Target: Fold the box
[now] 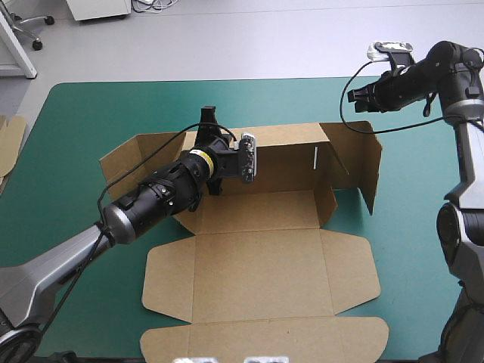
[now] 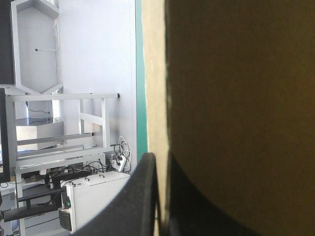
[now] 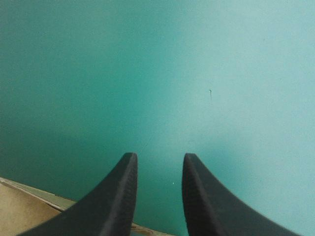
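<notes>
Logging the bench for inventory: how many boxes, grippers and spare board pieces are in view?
box: 1
grippers: 2 (left gripper, right gripper)
spare board at the table's left edge: 1
Total: 4

no readable text, no labels, no brands, no numbers anywhere

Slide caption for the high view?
Left claw pinches the raised back wall of the box; right claw hovers open beyond its far right corner.

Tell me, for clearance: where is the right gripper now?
High view: the right gripper hangs open over the cover's far right, just beyond the box's raised right flap.
</notes>
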